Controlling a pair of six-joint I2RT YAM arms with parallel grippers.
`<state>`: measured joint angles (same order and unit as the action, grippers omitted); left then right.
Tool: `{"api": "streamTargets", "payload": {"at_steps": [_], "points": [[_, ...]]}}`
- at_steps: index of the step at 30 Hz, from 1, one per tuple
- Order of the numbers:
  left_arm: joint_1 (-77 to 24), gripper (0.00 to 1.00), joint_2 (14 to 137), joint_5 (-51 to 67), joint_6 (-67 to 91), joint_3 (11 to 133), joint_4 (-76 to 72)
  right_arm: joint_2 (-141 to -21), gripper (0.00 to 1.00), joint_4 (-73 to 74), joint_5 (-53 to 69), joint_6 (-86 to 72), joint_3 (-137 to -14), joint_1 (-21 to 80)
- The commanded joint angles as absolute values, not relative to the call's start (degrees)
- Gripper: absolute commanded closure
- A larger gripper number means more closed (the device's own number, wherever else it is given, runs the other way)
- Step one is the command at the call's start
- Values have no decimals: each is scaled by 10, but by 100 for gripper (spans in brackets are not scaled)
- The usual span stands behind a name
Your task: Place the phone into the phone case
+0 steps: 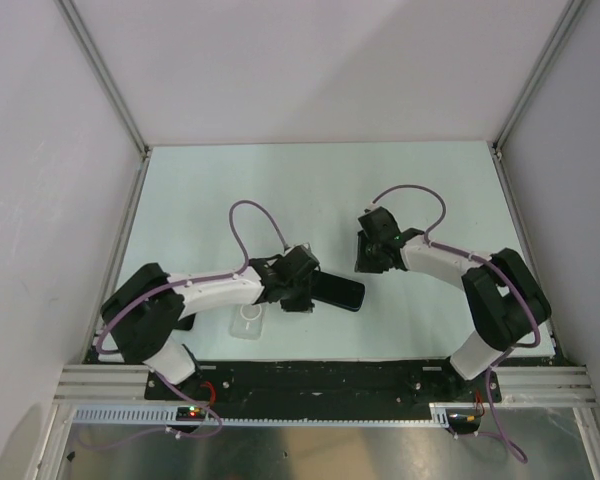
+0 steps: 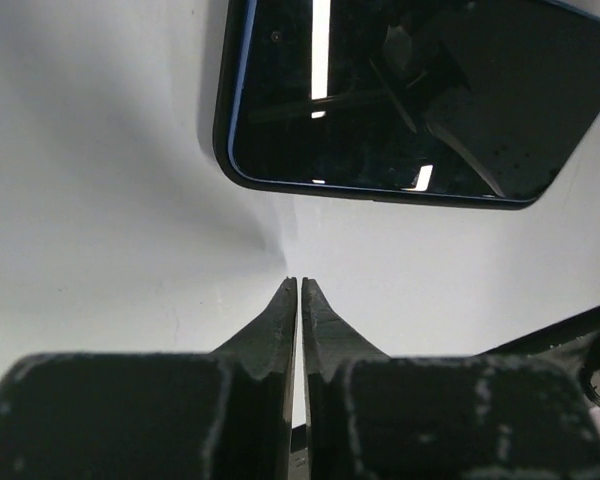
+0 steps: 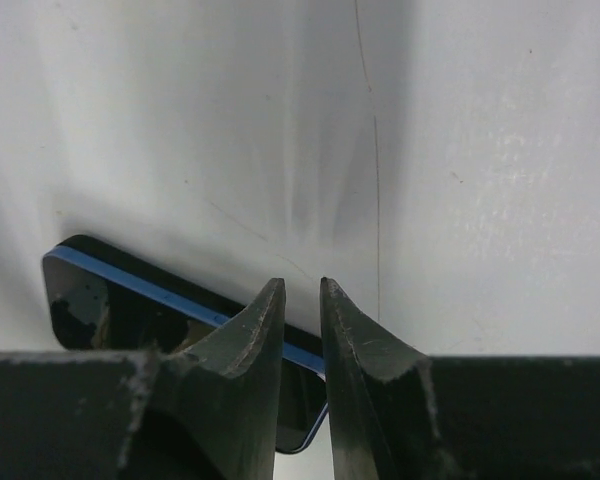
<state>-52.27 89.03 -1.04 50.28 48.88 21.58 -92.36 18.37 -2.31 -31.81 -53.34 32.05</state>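
Phone case [image 1: 248, 322]: lay flat on the pale table [image 1: 430, 200], to the left of the phone [image 1: 340, 293] and nearer the arm bases. It was clear, with a faint white ring showing on it. It sat apart from the phone and partly under the left arm.

Left gripper [image 2: 298, 285]: pointed at the phone's near long side, close to its left corner. Its tips stood just short of that side, and in the wrist view they did not touch it.

Left fingers [image 2: 275, 325]: pressed almost together with only a hairline slit between them, and they held nothing.

Phone: lay flat on the table between the two grippers, screen up, outside the case. The glossy black glass reflected bright light strips. Its long sides ran left to right in the overhead view.

Right gripper [image 3: 300, 290]: hung over the table near the phone's right end, on the far side of it.

Right fingers [image 3: 250, 340]: stood slightly apart, with bare table visible through the narrow gap and nothing clamped between them. In the wrist view the phone's blue-lit edge passed behind them, and whether they touched it could not be told.
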Motion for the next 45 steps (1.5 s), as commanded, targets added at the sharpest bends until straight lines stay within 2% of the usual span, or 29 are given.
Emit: {"api": "streamTargets", "payload": {"at_steps": [1,18,24,29,37,45], "points": [[-527,93,917,-13,520,518,201,-947,75,181,-28,-307,-557,321],[-449,95,978,-18,488,549,190,-876,79,168,20,-355,-435,362],[-410,94,1016,-8,458,608,192,-818,79,165,23,-400,-387,418],[-401,93,1034,3,441,644,201,-782,77,180,8,-410,-381,410],[-401,92,986,7,445,597,205,-711,74,194,3,-393,-384,364],[-432,91,943,15,469,548,205,-719,74,183,23,-382,-390,411]]}}
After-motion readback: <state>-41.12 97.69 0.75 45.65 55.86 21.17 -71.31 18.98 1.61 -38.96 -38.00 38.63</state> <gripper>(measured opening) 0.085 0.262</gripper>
